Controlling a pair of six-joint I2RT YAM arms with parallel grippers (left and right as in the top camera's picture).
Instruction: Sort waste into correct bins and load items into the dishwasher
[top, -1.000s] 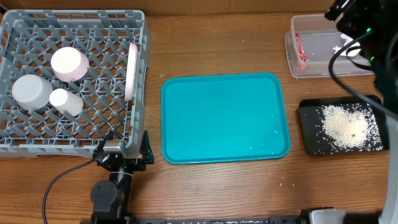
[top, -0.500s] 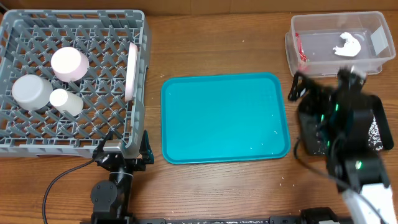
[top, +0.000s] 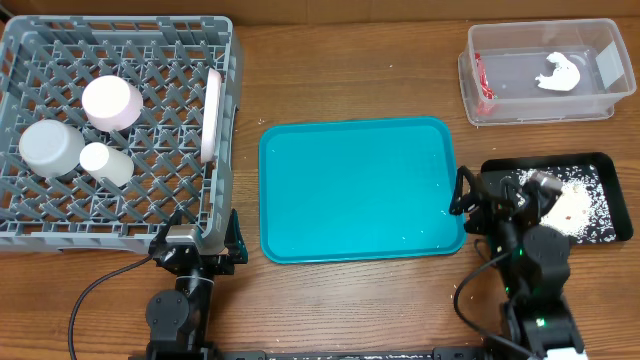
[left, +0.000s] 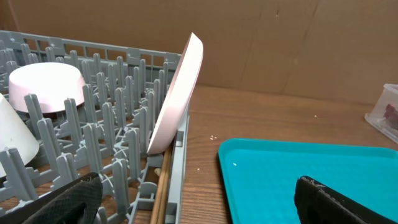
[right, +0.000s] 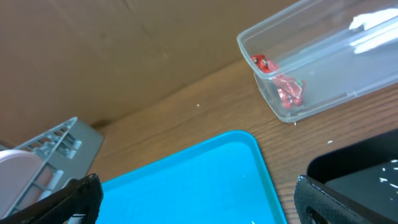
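Right arm: it has left the clear tub (top: 540, 118) and drawn back to the front of the tabletop (top: 350, 60), now over the black tray's (top: 612, 236) near-left corner.
Right fingers (right: 62, 202): spread wide, empty.
Left fingers (left: 68, 199): wide apart, empty, unmoved by the dish rack (top: 100, 238).
Waste: the tissue (top: 558, 72) and red wrapper (top: 484, 85) lie in the clear tub, the rice crumbs (top: 575, 205) in the black tray.
Dishes: the large plate (top: 211, 115) stands on edge in the rack, with the bowl (top: 110, 101) nearby.
Meaning: sorting and loading look finished. Only stray grains remain on the teal tray (top: 350, 190).
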